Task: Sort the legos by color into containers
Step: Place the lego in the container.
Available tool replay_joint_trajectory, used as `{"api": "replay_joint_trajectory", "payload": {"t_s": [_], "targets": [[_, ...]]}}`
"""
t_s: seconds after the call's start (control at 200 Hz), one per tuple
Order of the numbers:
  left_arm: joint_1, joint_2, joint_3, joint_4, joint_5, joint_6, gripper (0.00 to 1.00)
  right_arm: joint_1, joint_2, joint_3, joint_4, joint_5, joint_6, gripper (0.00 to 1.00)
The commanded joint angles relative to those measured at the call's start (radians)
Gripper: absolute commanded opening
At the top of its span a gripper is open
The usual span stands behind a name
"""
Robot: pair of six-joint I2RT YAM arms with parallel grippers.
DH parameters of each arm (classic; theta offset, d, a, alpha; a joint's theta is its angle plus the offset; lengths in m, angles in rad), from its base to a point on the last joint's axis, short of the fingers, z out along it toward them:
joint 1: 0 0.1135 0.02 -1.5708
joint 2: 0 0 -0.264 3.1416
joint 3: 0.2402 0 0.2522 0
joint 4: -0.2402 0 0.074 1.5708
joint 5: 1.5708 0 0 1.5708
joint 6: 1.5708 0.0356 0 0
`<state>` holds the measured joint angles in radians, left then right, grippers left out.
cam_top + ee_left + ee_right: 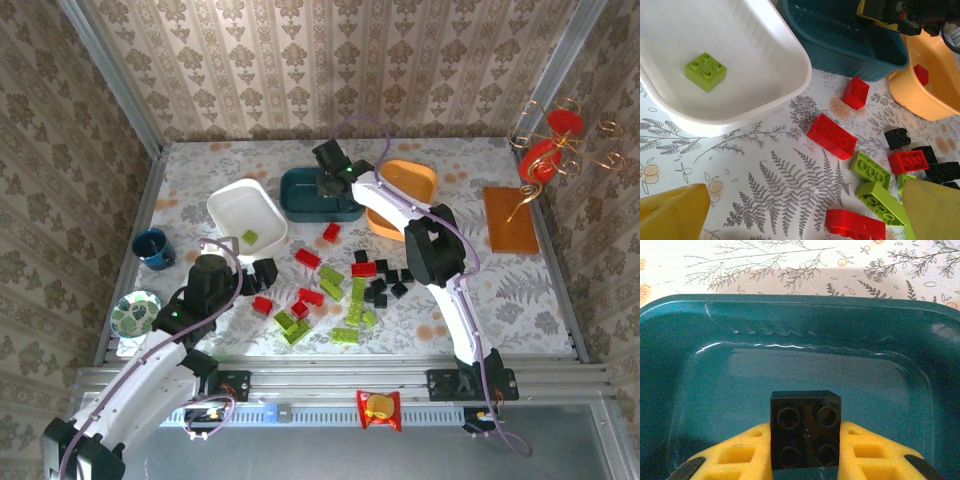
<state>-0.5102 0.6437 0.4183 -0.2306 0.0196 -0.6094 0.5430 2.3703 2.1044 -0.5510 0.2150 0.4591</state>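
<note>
Right jaws clamp a black brick [806,429] over the teal tray [790,335], wrist-close; left jaws spread wide.

Left tray [238,203] holds one brick [249,237], right tray [418,178] perhaps another.

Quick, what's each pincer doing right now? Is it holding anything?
Left pincer: open, holding nothing.
Right pincer: shut on a black lego, above the teal tray.

Enclosure walls [340,70] — beige damask wallpaper on three sides. Tabletop [520,300] — white fern-print covering, brightly lit, possibly by daylight.
</note>
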Motion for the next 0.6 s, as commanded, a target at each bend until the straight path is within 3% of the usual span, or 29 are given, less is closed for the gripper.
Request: {"api": "replay_joint_trajectory", "payload": {"t_s": [0.0, 0.08, 0.13, 0.335, 0.595], "targets": [[-0.007, -0.006, 0.02, -0.018, 0.007, 0.008, 1.0, -0.006, 0.035, 0.076, -0.048, -0.038, 0.039, 0.37], [-0.007, 0.002, 0.02, -0.018, 0.005, 0.008, 1.0, -0.008, 0.04, 0.096, -0.05, -0.045, 0.037, 0.58], [-0.007, 0.009, 0.02, -0.017, 0.003, 0.008, 1.0, -0.008, 0.03, 0.101, -0.052, -0.044, 0.032, 0.64], [-0.005, 0.033, 0.043, -0.046, -0.036, -0.004, 1.0, 0.0, -0.106, 0.022, -0.022, -0.042, 0.012, 0.66], [-0.005, 0.06, 0.073, -0.09, -0.032, -0.003, 1.0, 0.078, -0.476, -0.408, 0.153, -0.039, -0.026, 0.68]]}}
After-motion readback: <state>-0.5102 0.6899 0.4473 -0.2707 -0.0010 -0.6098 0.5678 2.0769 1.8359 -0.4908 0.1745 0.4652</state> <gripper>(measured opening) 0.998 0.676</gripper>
